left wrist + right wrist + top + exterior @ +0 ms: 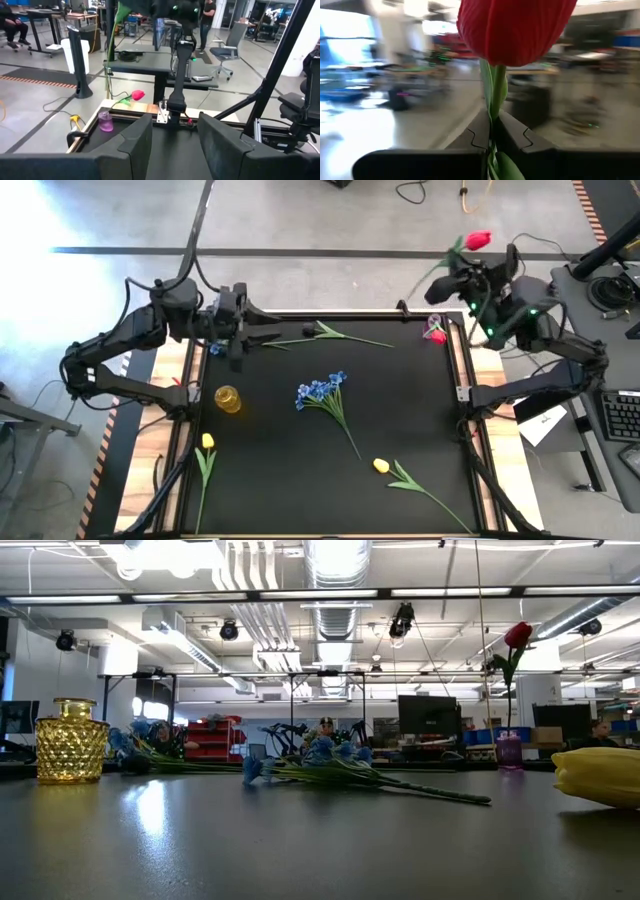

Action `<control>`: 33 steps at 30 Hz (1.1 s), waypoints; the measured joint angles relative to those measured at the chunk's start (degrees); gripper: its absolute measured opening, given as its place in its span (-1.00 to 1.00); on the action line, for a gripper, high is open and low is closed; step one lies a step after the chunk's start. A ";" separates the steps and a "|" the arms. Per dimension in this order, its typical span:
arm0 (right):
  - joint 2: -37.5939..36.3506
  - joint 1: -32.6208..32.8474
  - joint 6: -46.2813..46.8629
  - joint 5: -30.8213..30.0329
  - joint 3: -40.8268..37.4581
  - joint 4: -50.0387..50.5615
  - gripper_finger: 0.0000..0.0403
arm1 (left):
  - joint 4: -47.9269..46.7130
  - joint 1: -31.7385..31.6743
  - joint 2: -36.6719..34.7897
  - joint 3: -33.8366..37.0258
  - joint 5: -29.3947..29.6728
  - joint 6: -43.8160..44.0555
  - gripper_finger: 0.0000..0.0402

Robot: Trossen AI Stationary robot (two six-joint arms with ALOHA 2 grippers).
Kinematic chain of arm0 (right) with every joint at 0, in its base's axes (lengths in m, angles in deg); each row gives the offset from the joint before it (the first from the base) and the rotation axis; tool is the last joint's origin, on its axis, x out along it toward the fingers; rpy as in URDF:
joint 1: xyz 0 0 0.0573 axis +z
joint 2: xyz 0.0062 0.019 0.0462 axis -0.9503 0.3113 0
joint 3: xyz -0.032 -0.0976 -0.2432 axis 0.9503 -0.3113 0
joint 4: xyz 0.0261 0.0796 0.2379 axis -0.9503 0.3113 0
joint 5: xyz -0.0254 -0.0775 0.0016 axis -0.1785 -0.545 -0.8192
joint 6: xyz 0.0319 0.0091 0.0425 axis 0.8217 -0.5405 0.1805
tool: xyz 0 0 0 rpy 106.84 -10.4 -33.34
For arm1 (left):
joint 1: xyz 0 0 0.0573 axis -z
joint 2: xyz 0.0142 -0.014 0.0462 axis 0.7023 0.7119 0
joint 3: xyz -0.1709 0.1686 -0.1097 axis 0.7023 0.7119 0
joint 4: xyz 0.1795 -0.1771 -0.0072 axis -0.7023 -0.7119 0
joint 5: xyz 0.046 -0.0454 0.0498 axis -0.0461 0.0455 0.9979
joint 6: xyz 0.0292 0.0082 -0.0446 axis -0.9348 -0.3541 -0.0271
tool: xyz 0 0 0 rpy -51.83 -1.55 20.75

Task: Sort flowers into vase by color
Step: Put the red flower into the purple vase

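My right gripper [474, 278] is raised past the table's far right corner and is shut on a red tulip [478, 240], whose bud [518, 635] shows high above a small purple vase [509, 750]. A second red tulip [137, 94] droops beside that vase [105, 121], its stem running toward the vase's mouth. My left gripper [270, 332] is open near the far left edge, empty, over one blue bunch's blossoms [215, 348]. Another blue bunch [320, 391] lies mid-table. The yellow glass vase [228, 398] stands at the left. Two yellow tulips [207, 442] [381, 466] lie near the near edge. My right gripper pinches the red tulip's green stem [496, 100] between its two fingers, just below the bud [512, 27]. The flower is lifted clear of the table with the bud above the fingers. A leaf [502, 167] shows between the fingers behind the stem.
The long stem and leaves [330, 335] of a dark-budded tulip lie along the far edge, right of my left gripper. A raised frame [462, 370] rims the black mat. There is bare mat between the middle blue bunch and the purple vase. Desks and people are beyond the table.
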 joint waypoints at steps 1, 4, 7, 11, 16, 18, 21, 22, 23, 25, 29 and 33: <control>-0.44 -0.97 0.52 -1.85 -1.10 0.52 -0.94 | 0.00 0.00 0.26 0.00 0.00 0.00 -0.27; -1.48 -4.52 3.29 -5.07 -5.45 1.61 -0.94 | 0.04 0.00 1.40 0.00 0.00 0.03 -0.27; -1.83 -8.36 5.45 -6.26 -10.44 1.98 -0.94 | 0.00 0.00 2.46 0.00 0.00 0.39 -0.27; -2.11 -14.08 7.54 -6.63 -16.17 2.00 -0.94 | -0.82 0.00 3.15 0.00 -0.28 0.65 -0.27; -2.82 -19.97 11.96 -7.08 -22.76 1.69 -0.94 | -2.52 0.07 2.58 0.00 -0.45 1.22 -0.27; -2.84 -21.61 13.24 -7.05 -25.22 1.67 -0.94 | -3.19 0.07 2.14 0.00 -0.46 1.28 -0.27; -2.82 -23.23 15.69 -7.00 -28.20 1.23 -0.94 | -3.63 0.07 1.59 0.00 -0.46 1.29 -0.27; -2.79 -23.70 16.42 -7.00 -29.09 0.72 -0.94 | -3.65 0.07 1.43 0.00 -0.46 1.25 -0.27; -2.79 -24.01 17.01 -6.98 -29.82 0.40 -0.94 | -3.65 0.07 1.30 0.00 -0.44 1.06 -0.27; -2.77 -24.57 18.21 -6.93 -31.07 -0.03 -0.94 | -3.69 0.07 0.99 0.00 -0.42 0.55 -0.27; -2.79 -25.69 17.72 -7.06 -33.62 -3.58 -0.94 | -3.70 0.04 0.68 0.00 -0.39 0.14 -0.27; -2.77 -26.53 17.06 -7.09 -34.67 -8.80 -0.94 | -4.01 0.04 0.57 0.00 -0.39 0.07 -0.27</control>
